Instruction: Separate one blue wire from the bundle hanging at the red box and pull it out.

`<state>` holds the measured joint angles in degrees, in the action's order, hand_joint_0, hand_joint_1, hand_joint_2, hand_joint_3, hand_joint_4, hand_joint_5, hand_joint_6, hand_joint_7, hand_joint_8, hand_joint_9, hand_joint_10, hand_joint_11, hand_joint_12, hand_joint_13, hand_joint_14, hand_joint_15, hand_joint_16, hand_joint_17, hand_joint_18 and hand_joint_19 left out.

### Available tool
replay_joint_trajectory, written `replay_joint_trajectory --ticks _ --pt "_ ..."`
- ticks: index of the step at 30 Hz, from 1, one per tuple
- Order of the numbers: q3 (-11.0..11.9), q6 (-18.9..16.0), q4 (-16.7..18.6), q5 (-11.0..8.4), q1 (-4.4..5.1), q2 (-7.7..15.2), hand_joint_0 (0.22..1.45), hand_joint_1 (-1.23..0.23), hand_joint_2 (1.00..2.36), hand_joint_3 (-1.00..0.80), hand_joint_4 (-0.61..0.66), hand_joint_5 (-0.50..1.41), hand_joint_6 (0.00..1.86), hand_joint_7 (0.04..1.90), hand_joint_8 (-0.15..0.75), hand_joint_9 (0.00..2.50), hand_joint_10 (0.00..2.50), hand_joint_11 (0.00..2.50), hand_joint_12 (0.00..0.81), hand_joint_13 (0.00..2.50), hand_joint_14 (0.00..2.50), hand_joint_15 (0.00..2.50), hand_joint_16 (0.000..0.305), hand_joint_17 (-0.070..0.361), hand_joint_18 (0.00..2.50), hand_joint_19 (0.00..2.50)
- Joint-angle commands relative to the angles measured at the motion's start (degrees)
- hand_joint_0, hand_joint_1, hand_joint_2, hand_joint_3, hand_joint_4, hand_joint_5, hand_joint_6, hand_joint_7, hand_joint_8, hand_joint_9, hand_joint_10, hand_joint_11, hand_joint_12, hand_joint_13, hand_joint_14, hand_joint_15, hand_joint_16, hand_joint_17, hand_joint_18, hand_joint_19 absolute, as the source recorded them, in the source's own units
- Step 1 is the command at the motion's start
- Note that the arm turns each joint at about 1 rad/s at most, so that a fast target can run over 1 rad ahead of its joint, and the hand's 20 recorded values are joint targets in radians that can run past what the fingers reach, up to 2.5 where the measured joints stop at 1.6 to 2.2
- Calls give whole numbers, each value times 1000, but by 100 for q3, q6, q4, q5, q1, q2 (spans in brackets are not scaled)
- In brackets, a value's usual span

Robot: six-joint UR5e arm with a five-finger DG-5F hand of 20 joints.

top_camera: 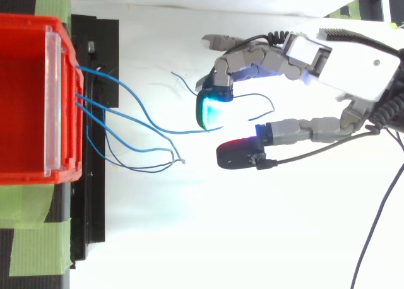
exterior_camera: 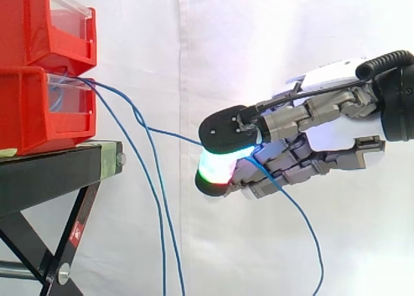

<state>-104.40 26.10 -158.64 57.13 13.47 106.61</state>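
White curtain (exterior_camera: pixel 259 37) backs everything, and against it my hand (exterior_camera: pixel 336 133) reaches toward the bins with its fingers curled. One blue wire (exterior_camera: pixel 171 134) runs into that curl. From the side it enters just where my black-backed thumb (exterior_camera: pixel 226 129) sits over a green-glowing fingertip (exterior_camera: pixel 217 168), comes out again among the fingers and drops away below the palm. So I am closed on it, hooked at the least. From above, the thumb stands a little off the glowing pad, so I cannot say that it is squarely pinched.

I judge the wire to be very light and limp, with just enough spring to hold a curve. Its smooth jacket will likely slide through my thick pads unless they press it flat. The place to hold it is this free span, clear of its neighbours, and the pull should be steady and away from the box. A jerk might slip it or drag the others along.

From my fingertips the wire climbs leftward in a shallow line to the mouth of the red box (exterior_camera: pixel 32 125). The rest of the bundle (exterior_camera: pixel 158 212) leaves the same mouth and sags down in front of the black stand (exterior_camera: pixel 52 173), well apart from my hand. A second red bin (exterior_camera: pixel 39 24) is stacked on the box.
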Motion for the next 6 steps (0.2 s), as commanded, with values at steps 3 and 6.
replay_joint_trajectory --ticks 3,6 --pt "8 0 0 0 -2 0 605 -806 1031 -62 2 -165 807 1416 268 541 10 359 339 87 4 130 50 112 8 222" --pt "-1 0 0 0 -2 0 605 -805 1031 -63 -3 -165 808 1416 268 541 10 363 340 86 4 133 50 111 8 221"
